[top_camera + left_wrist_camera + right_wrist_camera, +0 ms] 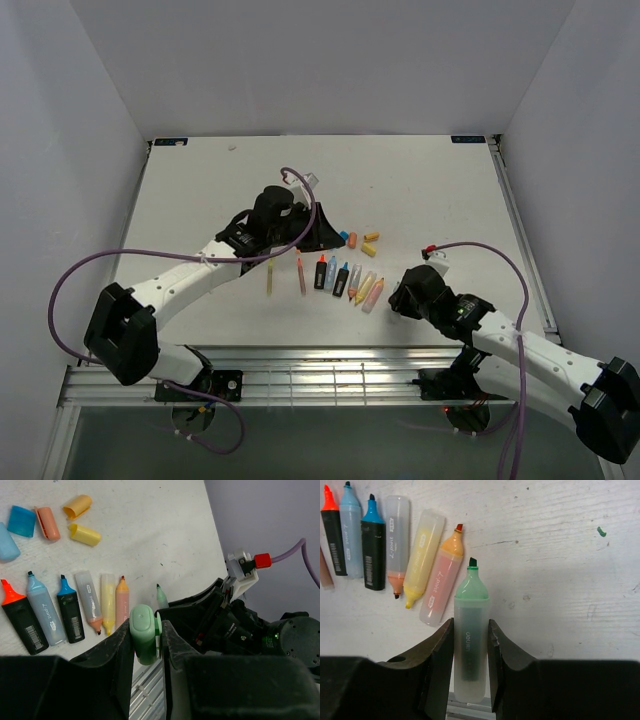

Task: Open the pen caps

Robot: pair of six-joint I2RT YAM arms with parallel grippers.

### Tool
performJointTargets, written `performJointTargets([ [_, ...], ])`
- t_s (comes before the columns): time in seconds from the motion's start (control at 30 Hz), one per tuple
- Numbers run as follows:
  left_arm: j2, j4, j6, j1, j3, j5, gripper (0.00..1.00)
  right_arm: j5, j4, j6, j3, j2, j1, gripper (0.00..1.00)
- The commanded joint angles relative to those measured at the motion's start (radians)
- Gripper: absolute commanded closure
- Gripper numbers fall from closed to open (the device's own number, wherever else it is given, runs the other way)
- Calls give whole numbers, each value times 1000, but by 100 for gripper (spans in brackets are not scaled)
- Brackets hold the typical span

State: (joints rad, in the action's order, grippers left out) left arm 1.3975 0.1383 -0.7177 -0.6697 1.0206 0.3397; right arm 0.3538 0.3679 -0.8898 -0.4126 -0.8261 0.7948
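I have the green cap (143,627) clamped in the left gripper (147,632) and the uncapped green pen (471,625) clamped in the right gripper (470,640); the loose caps (84,534) lie just to the right of the left fingers.

A white, flat rectangular tabletop (430,190), lightly scuffed and speckled with small dark marks, fills the middle of the scene. It is closed in by a plain pale grey left wall (60,150), a matching far wall (320,60) and a right wall (590,180). Silver slotted metal rails (330,385) run along its near edge, a thinner metal strip (522,240) lines its right edge, and a small blue-marked tag (168,141) sits at the far left corner with a second tag (468,139) at the far right. The light is soft and even, leaving only faint shadows.
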Motion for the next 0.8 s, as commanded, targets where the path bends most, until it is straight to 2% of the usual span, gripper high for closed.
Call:
performJointTargets([
  [0.0,1,18,29,-16,30,35,100,70,-7,-35,12,-22,-11,92],
  [0.43,127,50,-9,-30,134,18,100,4,-141,37,3,-177,-81,86],
  [0.77,257,99,-17,-54,271,-7,100,-65,-202,68,14,-206,-114,69],
])
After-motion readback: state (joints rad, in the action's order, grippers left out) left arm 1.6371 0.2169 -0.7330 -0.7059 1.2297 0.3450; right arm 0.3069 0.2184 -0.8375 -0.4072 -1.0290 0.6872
